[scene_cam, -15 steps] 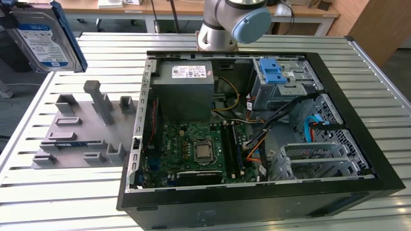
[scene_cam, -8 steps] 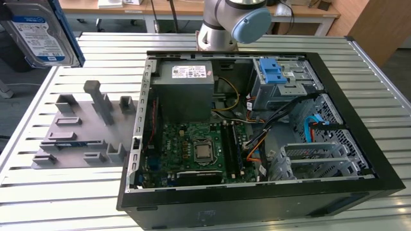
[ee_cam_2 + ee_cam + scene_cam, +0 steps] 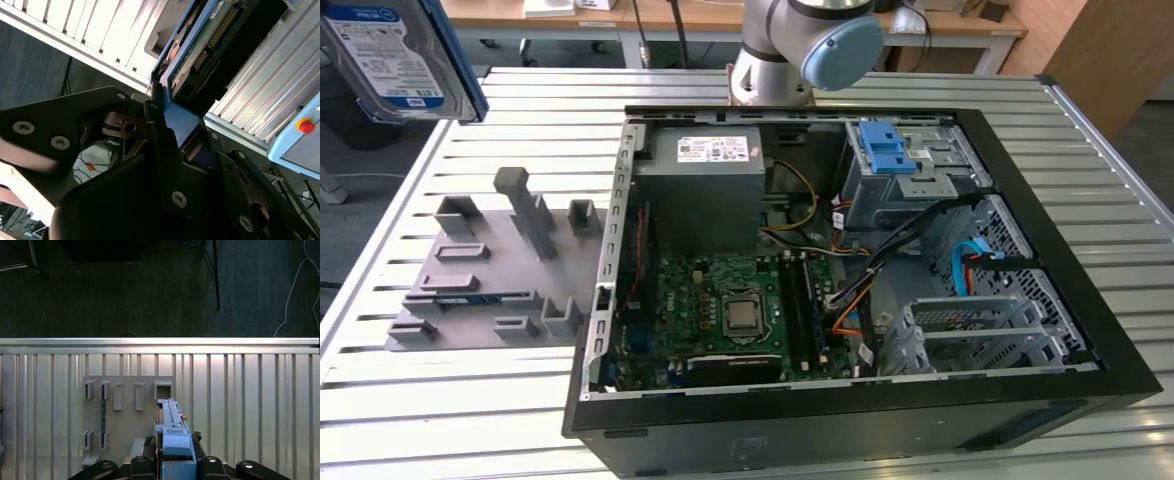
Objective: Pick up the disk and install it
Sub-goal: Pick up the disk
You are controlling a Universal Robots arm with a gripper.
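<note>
The disk (image 3: 394,60), silver with a white-and-blue label and a blue bracket, hangs high in the air at the exterior view's upper left, away from the open computer case (image 3: 1067,250). In the second wrist view my gripper (image 3: 167,107) is shut on the disk (image 3: 210,45), its black fingers (image 3: 155,125) clamped on the blue bracket's end. The first wrist view looks down along the disk (image 3: 170,415), seen edge-on. My gripper (image 3: 172,460) holds it above the grey slotted fixture (image 3: 125,425).
The grey fixture (image 3: 494,270) lies on the slatted metal table (image 3: 440,400) beside the case. Inside the case are a grey power supply (image 3: 707,180), a motherboard (image 3: 734,310), cables and a grey cage with a blue latch (image 3: 901,160). The arm's base (image 3: 801,50) stands behind the case.
</note>
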